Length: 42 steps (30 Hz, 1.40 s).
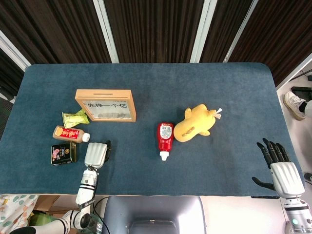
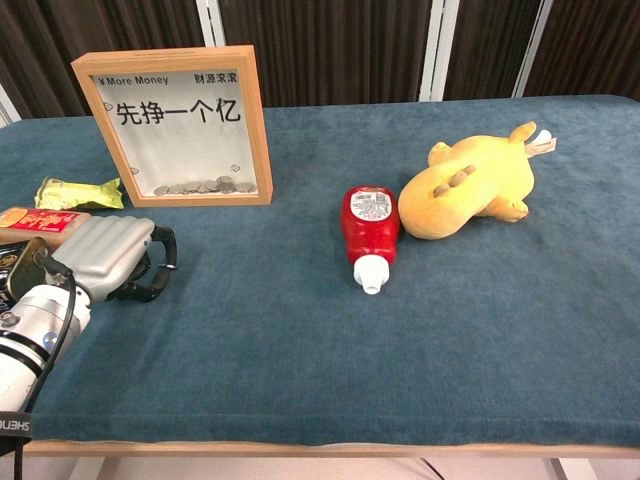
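Note:
My left hand [image 1: 96, 153] [image 2: 105, 258] rests near the table's front left, its fingers curled in tight. It is closed around a small coin, which stays hidden inside the curl. Behind it stands a wooden-framed coin box [image 1: 106, 105] [image 2: 180, 125] with a glass front and coins along its bottom. My right hand [image 1: 280, 168] is off the table's front right corner, fingers spread and holding nothing. It does not show in the chest view.
A red ketchup bottle [image 1: 165, 138] [image 2: 370, 228] lies mid-table, cap toward me, beside a yellow plush toy [image 1: 195, 124] [image 2: 470, 190]. Left of my left hand are a green packet [image 1: 74, 117] [image 2: 78, 192], an orange drink bottle [image 1: 70, 133] [image 2: 40, 222] and a dark tin [image 1: 63, 153] [image 2: 15, 265].

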{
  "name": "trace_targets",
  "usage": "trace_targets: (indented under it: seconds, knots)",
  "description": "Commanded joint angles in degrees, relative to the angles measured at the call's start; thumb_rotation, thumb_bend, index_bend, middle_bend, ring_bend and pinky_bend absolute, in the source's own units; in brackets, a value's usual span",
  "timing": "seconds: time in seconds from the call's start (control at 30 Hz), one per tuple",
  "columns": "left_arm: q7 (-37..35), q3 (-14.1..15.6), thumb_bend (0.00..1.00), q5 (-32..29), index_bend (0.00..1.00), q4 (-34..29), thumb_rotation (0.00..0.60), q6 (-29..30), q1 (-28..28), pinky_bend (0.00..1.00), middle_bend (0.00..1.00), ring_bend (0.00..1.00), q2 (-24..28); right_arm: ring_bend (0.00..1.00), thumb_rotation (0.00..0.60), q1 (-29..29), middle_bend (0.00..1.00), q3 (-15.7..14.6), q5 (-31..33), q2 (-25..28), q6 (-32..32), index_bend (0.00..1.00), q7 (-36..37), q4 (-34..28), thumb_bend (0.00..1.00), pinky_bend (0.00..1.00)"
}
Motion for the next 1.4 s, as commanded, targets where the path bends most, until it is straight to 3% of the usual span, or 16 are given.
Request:
trace_targets:
  seconds: [0.03, 0.6, 0.73, 0.87, 1.13, 1.4]
  knots:
    - [-1.0, -0.1, 0.41, 0.1, 0.56, 0.9, 0.6, 0.2, -0.3, 1.0, 1.0, 1.0, -0.5, 0.0, 0.6, 0.0, 0.0, 0.0, 0.1, 0.1, -0.1, 0.0, 0.1, 0.0, 0.2, 0.0]
    - [-3.8, 0.4, 0.42, 1.6, 0.59, 0.8, 0.6, 2.0, -0.5, 1.0, 1.0, 1.0, -0.2, 0.0, 0.6, -0.1, 0.0, -0.1, 0.2, 0.2, -0.2, 0.0, -0.2, -0.1, 0.2, 0.0]
    - [-5.4, 0.4, 0.54, 2.0, 0.65, -0.6, 0.6, 2.6, -0.4, 1.0, 1.0, 1.0, 0.4, 0.0, 0.6, -0.1, 0.0, -0.1, 0.1, 0.2, -0.3, 0.0, -0.4, -0.1, 0.2, 0.0]
    - [-8.9, -0.6, 0.63, 2.3, 0.71, -6.3, 0.6, 3.4, -0.1, 1.0, 1.0, 1.0, 3.3, 0.0, 0.6, 0.0, 0.0, -0.1, 0.2, 0.2, -0.4, 0.0, -0.5, -0.1, 0.2, 0.0]
    - [-5.1, -7.8, 0.63, 1.1, 0.73, -26.8, 0.6, 6.9, -0.9, 1.0, 1.0, 1.0, 15.7, 0.0, 0.6, 0.1, 0.0, -0.3, 0.2, 0.3, -0.9, 0.0, -0.3, -0.2, 0.2, 0.0]
    - [0.4, -14.8, 0.64, -1.8, 0.73, -33.2, 0.6, 8.9, -3.5, 1.0, 1.0, 1.0, 21.6, 0.0, 0.6, 0.4, 0.0, -0.5, 0.2, 0.4, -1.7, 0.0, -0.4, -0.5, 0.2, 0.0]
